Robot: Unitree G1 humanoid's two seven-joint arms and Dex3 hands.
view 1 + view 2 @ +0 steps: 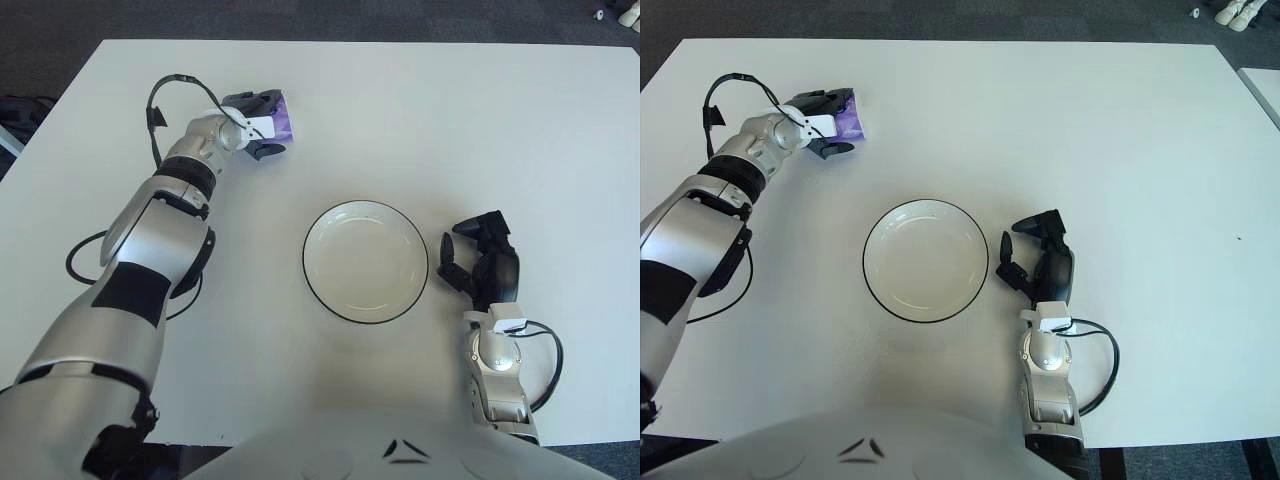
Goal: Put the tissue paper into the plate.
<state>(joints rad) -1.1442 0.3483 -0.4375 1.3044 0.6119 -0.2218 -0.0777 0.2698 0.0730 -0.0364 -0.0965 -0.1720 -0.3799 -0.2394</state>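
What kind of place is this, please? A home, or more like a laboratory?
Probably a lab or test room, not a home: a bare white table on dark carpet, holding only a plate and a purple tissue pack at the left hand. The right hand shows right of the plate.

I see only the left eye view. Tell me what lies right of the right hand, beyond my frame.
Observer: The table runs on well past the right hand. Its right edge shows in the right eye view, with dark floor beyond.
Operator: Report anything past that edge.
Observer: The corner of another pale surface shows at the frame's edge, apart from the table.
Operator: Check the tabletop out there.
Observer: One tiny dark speck lies there, far from the plate and from the left hand closing on the tissue pack.
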